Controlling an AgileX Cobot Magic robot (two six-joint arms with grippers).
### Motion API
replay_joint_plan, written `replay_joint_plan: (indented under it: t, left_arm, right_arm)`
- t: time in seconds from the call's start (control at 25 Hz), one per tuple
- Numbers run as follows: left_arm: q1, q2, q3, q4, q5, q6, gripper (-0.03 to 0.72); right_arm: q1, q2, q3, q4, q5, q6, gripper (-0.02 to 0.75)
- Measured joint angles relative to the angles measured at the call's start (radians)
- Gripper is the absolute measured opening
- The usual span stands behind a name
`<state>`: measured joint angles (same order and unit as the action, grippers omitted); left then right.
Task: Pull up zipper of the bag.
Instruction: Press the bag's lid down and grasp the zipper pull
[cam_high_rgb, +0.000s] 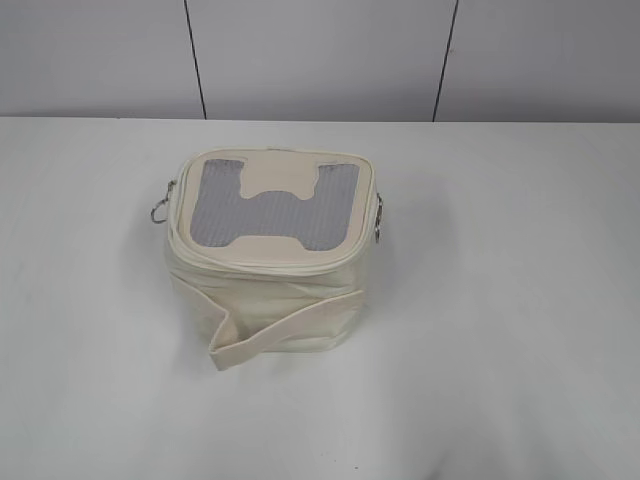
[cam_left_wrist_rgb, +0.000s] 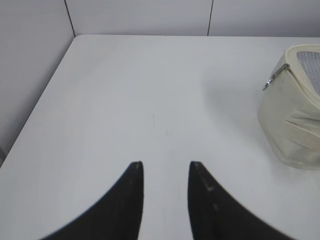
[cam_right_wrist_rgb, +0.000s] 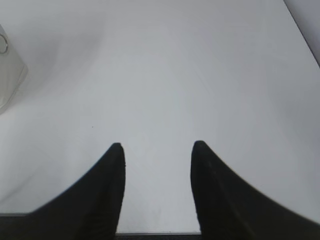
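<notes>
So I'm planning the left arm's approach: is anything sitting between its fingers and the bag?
Nothing visible. In the left wrist view only bare white table lies between the open left gripper and the bag, whose metal ring pull faces that side.

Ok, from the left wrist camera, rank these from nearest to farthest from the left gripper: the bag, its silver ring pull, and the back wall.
1. the bag, on the table to the right of the left gripper, its lower corner closest.
2. the silver ring pull, on the bag's upper left edge, a bit farther back.
3. the back wall, beyond the table's far edge.
</notes>
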<state>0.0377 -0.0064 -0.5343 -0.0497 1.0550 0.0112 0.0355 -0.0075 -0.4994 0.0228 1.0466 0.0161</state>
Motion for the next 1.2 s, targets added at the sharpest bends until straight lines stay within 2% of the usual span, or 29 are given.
replay_joint_plan:
  t: [1.04,1.2]
  left_arm:
    - [0.000,0.000,0.000,0.000,0.000,0.000,0.237]
    - [0.000,0.000,0.000,0.000,0.000,0.000,0.237]
  right_arm:
    - [0.000,0.000,0.000,0.000,0.000,0.001,0.352]
    - [0.000,0.000,0.000,0.057,-0.004,-0.016,0.352]
